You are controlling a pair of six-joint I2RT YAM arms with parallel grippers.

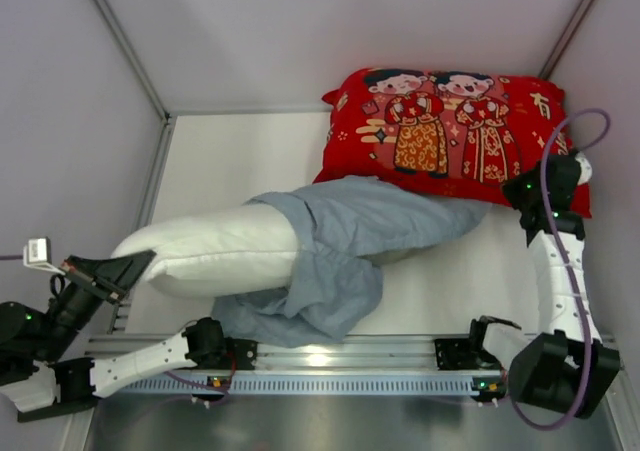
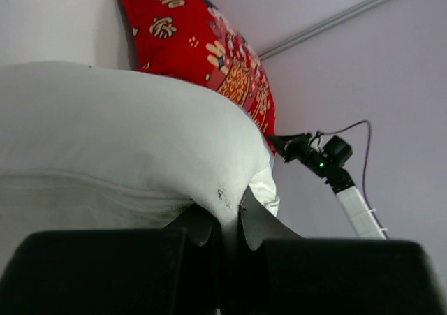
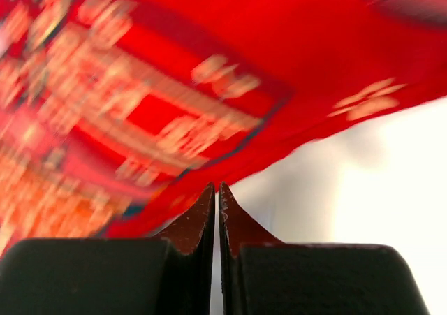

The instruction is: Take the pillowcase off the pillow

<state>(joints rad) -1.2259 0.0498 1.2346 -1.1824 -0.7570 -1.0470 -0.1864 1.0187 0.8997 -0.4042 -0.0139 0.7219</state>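
- Left wrist view: pillow (image 2: 105,140) corner is being pinched by the left gripper (image 2: 227,216), likely as an anchor.
- Pillowcase (image 1: 350,241) is being seen bunched on the counter (image 1: 230,161), half off.
- Right gripper (image 3: 218,196) is being held clenched, empty.

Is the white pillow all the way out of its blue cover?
Partly out. The pillow shows bare white at its left end; the pillowcase is bunched around its right end. The left hand pinches its corner.
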